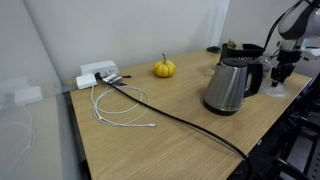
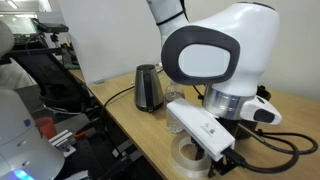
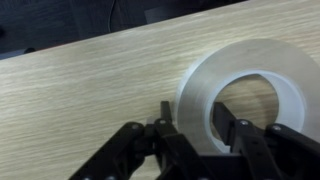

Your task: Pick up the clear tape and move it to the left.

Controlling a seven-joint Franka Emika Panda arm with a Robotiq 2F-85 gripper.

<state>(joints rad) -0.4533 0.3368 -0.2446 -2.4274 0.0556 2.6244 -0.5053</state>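
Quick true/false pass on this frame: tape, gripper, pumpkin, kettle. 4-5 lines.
1. The clear tape lies flat on the table. True.
2. The gripper straddles the tape's wall, one finger inside the ring and one outside. True, in the wrist view. It is not yet clamped.
3. The pumpkin sits inside the tape's ring. False: it stands far from the tape, beyond the kettle and near the power strip.
4. The kettle lies on its side. False: it stands upright.
5. The gripper is gripping the kettle's handle. False: it is down at the tape.
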